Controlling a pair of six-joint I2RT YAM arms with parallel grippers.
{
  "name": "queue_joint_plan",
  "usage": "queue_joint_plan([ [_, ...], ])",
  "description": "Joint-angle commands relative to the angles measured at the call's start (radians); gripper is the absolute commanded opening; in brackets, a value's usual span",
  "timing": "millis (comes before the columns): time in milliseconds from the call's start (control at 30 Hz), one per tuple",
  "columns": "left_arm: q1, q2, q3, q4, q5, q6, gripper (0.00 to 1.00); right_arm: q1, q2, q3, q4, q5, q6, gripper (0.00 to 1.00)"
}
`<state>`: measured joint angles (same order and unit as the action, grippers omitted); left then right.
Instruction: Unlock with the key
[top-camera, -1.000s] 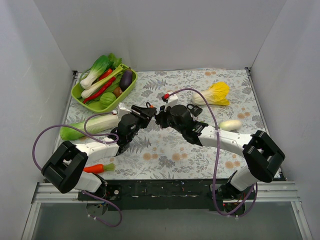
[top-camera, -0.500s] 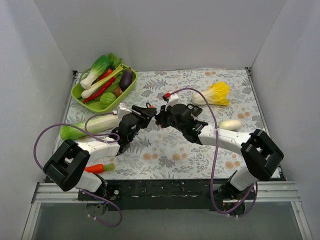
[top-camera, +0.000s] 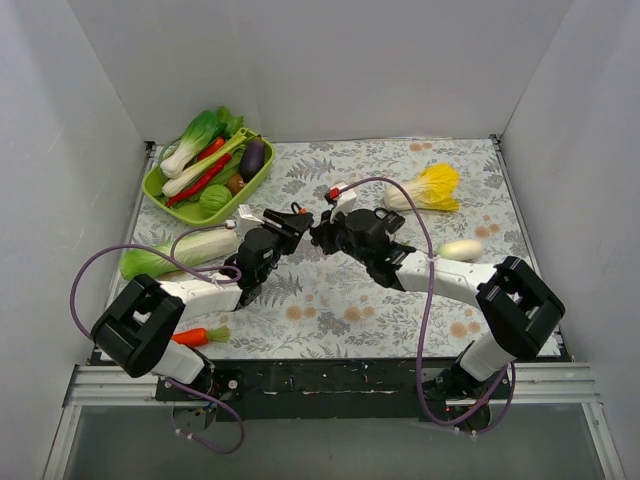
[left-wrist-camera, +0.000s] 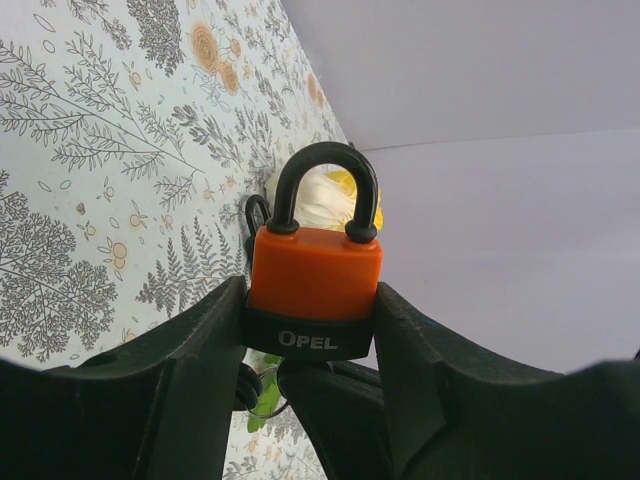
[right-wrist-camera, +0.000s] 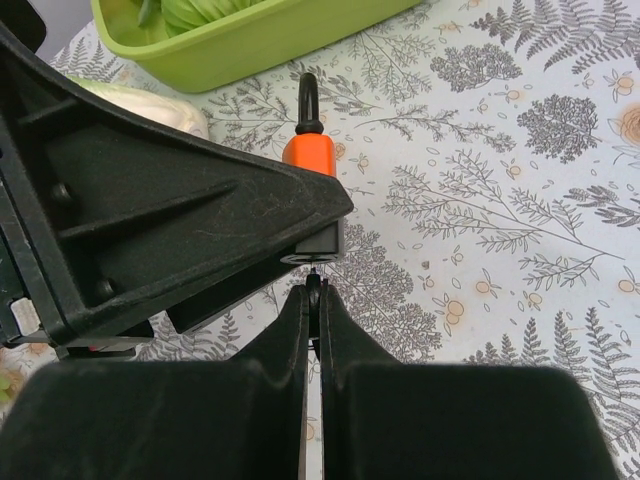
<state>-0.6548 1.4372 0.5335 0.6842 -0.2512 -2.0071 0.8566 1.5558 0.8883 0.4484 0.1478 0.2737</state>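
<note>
My left gripper (top-camera: 292, 224) is shut on an orange padlock (left-wrist-camera: 315, 275) with a black shackle and a black base marked OPEL, and holds it above the table. The padlock also shows in the right wrist view (right-wrist-camera: 309, 153), with the keyhole end facing my right gripper. My right gripper (right-wrist-camera: 314, 300) is shut on a small key (right-wrist-camera: 314, 284). The key's tip sits at the keyhole in the padlock's base. In the top view the two grippers meet at mid-table, the right gripper (top-camera: 320, 235) just right of the lock (top-camera: 300, 212).
A green tray (top-camera: 160, 187) of vegetables stands at the back left. A napa cabbage (top-camera: 180, 250) and a carrot (top-camera: 195, 336) lie on the left. A yellow cabbage (top-camera: 432, 187), a black padlock (top-camera: 388, 218) and a white vegetable (top-camera: 461, 250) lie on the right.
My right arm has shifted very slightly toward the lock. The left arm holds still with the padlock.
</note>
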Motion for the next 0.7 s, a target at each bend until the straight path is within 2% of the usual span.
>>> queue_joint_plan([
  [0,-0.097,-0.012,0.019,0.04,0.325,-0.677,0.0,-0.045,0.009,0.014,0.38,0.098,-0.048,0.01],
  [167,-0.101,-0.017,0.016,0.02,0.322,-0.667,0.0,-0.047,-0.011,0.026,0.368,0.084,-0.034,0.01],
  [333,-0.126,-0.024,-0.017,-0.001,0.32,-0.653,0.0,-0.05,-0.037,0.092,0.277,0.095,-0.042,0.01],
  [467,-0.147,-0.04,-0.018,-0.032,0.319,-0.625,0.0,-0.068,-0.02,0.147,0.225,0.021,-0.019,0.01],
  [667,-0.174,-0.052,-0.046,-0.061,0.331,-0.599,0.0,-0.096,-0.036,0.182,0.171,-0.011,0.01,0.01],
])
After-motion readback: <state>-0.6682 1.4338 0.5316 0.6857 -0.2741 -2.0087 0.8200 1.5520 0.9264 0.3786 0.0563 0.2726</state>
